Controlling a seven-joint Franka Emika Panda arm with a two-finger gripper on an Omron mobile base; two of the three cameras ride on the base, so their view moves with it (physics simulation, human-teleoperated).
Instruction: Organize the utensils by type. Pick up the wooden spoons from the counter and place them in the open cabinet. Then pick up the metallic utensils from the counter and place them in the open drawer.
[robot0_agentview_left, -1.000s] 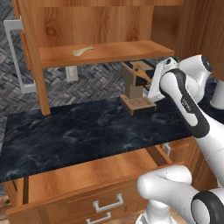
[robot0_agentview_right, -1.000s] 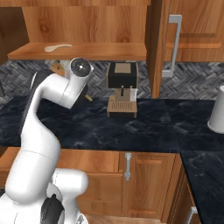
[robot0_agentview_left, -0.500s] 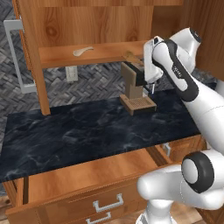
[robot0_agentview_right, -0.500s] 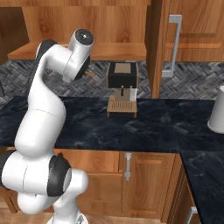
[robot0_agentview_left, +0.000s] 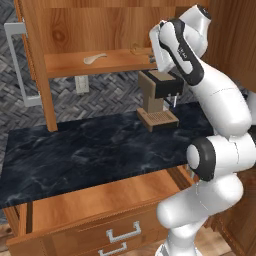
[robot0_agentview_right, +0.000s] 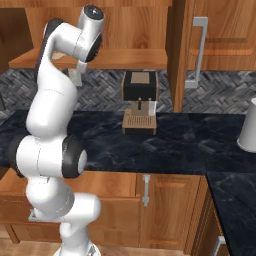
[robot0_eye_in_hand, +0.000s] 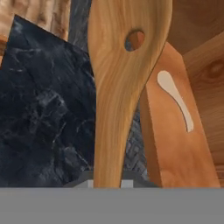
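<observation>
The darker wooden spoon (robot0_eye_in_hand: 114, 87), the one with a hole through its broad end, is clamped in the fingers (robot0_eye_in_hand: 85, 183). They are nearly closed on its handle, and in the hand view it stands straight out from them. Behind it in that view lies the pale wooden spoon (robot0_eye_in_hand: 175, 99), already resting flat on the cabinet shelf (robot0_eye_in_hand: 175, 153), with the black worktop (robot0_eye_in_hand: 43, 109) far below to one side.

A second ago the arm was down by the coffee machine (robot0_agentview_left: 160, 87), with the hand near worktop level. Half a second ago it was partway up. Now the hand is level with the shelf, at its right end, well apart from the pale spoon (robot0_agentview_left: 95, 58) further left. A brown sliver (robot0_agentview_left: 136, 50) showing over the shelf board just beside the hand is probably the held spoon's end, though I cannot say whether it touches the wood.

The lift appears to be done and the second spoon about to be set down. What seems left of this step is to bring it in over the board, lower it and let go, keeping off the first spoon. The cabinet door (robot0_agentview_left: 30, 60) stands wide, and the drawer (robot0_agentview_left: 100, 200) below the worktop is pulled out, ready for the metal pieces afterwards.
</observation>
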